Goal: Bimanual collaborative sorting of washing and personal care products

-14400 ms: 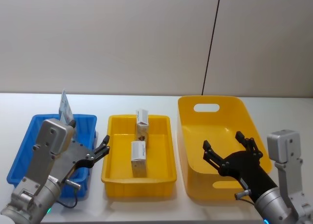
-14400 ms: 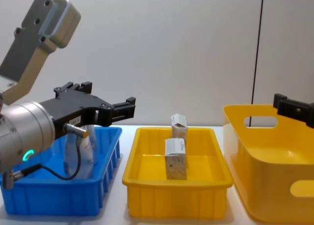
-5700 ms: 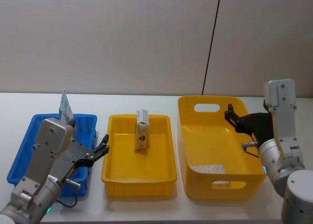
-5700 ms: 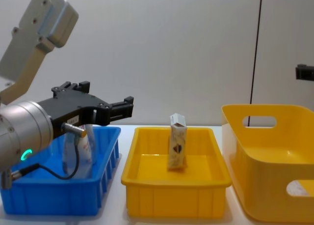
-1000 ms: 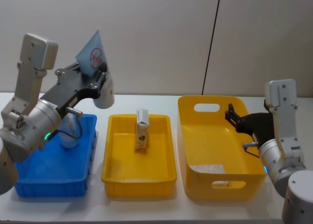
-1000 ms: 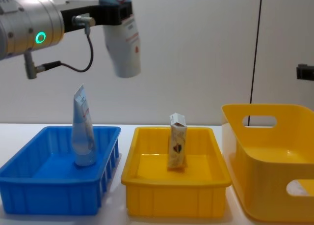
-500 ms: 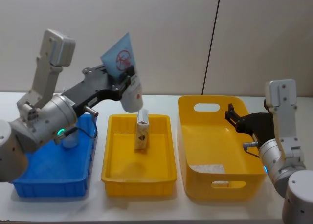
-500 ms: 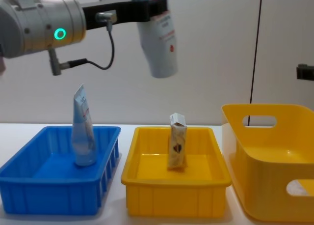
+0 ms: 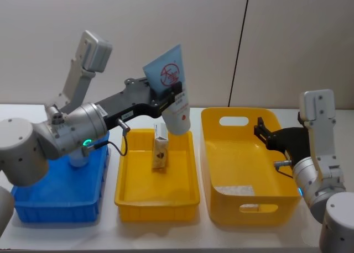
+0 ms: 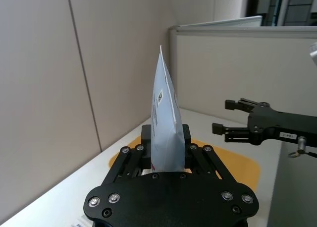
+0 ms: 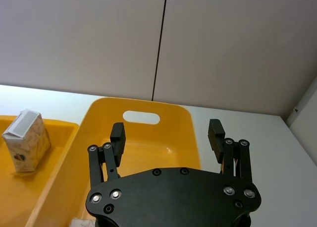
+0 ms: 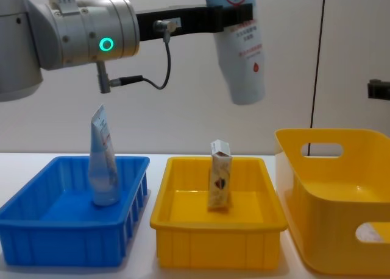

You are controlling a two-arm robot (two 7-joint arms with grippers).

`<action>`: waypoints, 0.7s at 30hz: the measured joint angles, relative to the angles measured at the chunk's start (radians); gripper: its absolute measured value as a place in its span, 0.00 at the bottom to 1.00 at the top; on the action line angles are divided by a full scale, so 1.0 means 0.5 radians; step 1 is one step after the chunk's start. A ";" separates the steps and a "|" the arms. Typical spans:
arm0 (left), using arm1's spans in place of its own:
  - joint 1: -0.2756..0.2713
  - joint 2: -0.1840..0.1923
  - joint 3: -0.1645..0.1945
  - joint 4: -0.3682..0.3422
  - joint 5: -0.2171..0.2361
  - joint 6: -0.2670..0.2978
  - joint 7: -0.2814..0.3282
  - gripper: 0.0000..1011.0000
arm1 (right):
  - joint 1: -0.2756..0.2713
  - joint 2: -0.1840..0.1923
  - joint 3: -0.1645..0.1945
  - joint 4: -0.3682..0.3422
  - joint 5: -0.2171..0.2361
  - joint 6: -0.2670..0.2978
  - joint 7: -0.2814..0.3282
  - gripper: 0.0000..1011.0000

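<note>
left jaws gripping tube (image 9: 166, 73), near upright, rounded end down

Head looks down; chest looks across; both share the yellow tray (image 9: 156, 202).

1. Table (image 9: 166, 236): white, flat top, spanning the full width of the head view.
2. Blue bin (image 9: 61, 209): rectangular, shallow, with ribbed side walls. It stands on the table at the robot's left end of the row.
3. Yellow tray (image 9: 156, 211): rectangular, shallow, with a broad rim. It stands in the middle, just beside the blue bin, with a narrow strip of table between them.
4. Large yellow bin (image 9: 227, 211): deeper, with rounded corners and oval handle cut-outs in its near and far walls. It stands at the right end, just beside the tray and not touching it.
5. Arrangement: the three containers form one row, with bare table along the near edge.
</note>
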 joint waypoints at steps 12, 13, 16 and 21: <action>-0.116 -0.035 0.069 0.164 -0.037 -0.024 -0.159 0.28 | -0.008 0.071 -0.041 -0.041 0.016 -0.015 0.164 0.99; -0.120 -0.037 0.071 0.169 -0.039 -0.025 -0.164 0.28 | -0.009 0.077 -0.044 -0.045 0.017 -0.016 0.178 0.99; -0.134 -0.041 0.079 0.187 -0.043 -0.028 -0.182 0.28 | -0.013 0.106 -0.061 -0.065 0.027 -0.021 0.245 0.99; -0.148 -0.046 0.087 0.207 -0.047 -0.030 -0.201 0.28 | -0.023 0.153 -0.084 -0.102 0.040 -0.026 0.339 0.99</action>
